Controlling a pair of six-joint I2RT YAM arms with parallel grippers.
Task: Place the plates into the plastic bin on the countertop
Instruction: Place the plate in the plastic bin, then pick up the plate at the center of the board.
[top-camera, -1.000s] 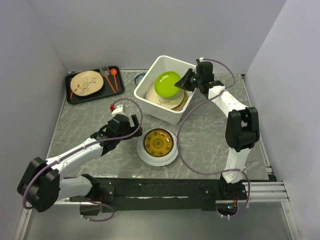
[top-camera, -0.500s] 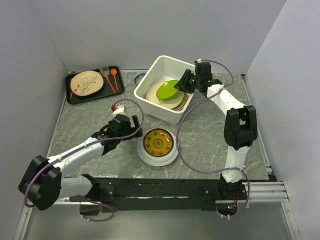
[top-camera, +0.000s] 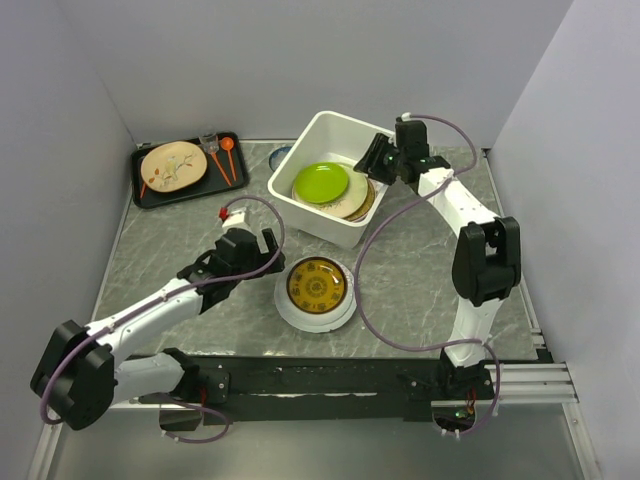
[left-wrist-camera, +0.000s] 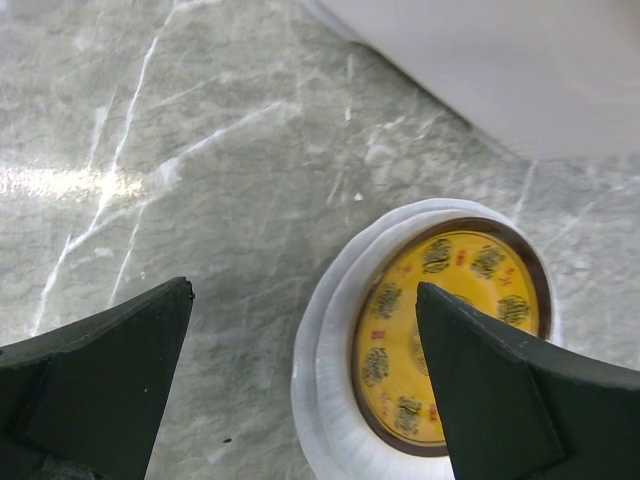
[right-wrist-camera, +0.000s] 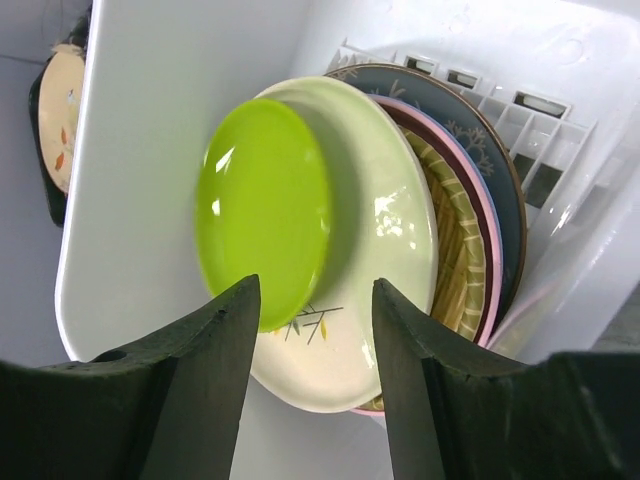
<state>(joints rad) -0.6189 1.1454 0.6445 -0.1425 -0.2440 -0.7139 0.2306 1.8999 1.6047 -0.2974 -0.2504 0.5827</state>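
Progress partial: we find the lime green plate (top-camera: 321, 182) atop the stack (right-wrist-camera: 455, 240) inside the plastic bin (top-camera: 312, 221), right fingers (right-wrist-camera: 190, 400) parted, empty. The yellow plate pile (top-camera: 316, 286) waits beside the bin, under wide-open, empty left fingers (left-wrist-camera: 100, 385).

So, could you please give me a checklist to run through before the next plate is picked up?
1. The lime green plate lies on the other plates in the plastic bin: ok.
2. The right gripper is open and holds nothing: ok.
3. The left gripper is open: ok.
4. The edge of the white plates under the yellow plate sits in the left gripper's gap: not yet.
5. Left gripper's height above the countertop: cannot tell.
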